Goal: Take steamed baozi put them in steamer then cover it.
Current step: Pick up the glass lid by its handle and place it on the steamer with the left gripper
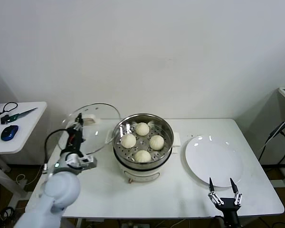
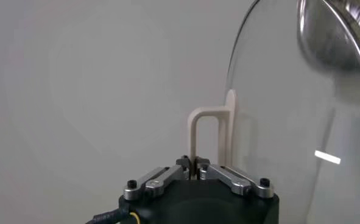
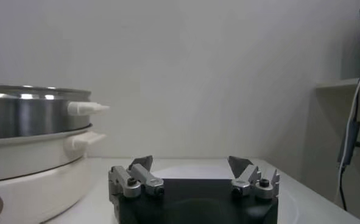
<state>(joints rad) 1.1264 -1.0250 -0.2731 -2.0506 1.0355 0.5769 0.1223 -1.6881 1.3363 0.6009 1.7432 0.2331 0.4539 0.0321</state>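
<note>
The steamer (image 1: 142, 142) stands at the middle of the white table (image 1: 180, 190), a shiny steel pot on a white electric base. Four steamed baozi (image 1: 142, 128) lie on its perforated tray, arranged in a diamond and slightly apart from one another. The pot is uncovered.

Just to the robot's left of the steamer, the clear glass lid (image 1: 88, 128) is lifted off the table and held roughly level. The left gripper (image 1: 77, 127) is clenched on the lid's white handle (image 2: 205, 137), which rises between its closed fingers in the left wrist view.

On the other side of the steamer a flat white plate (image 1: 213, 160) rests on the table. The right gripper (image 1: 223, 189) sits at the table's front edge, just in front of the plate, with its fingers spread wide and holding nothing.
</note>
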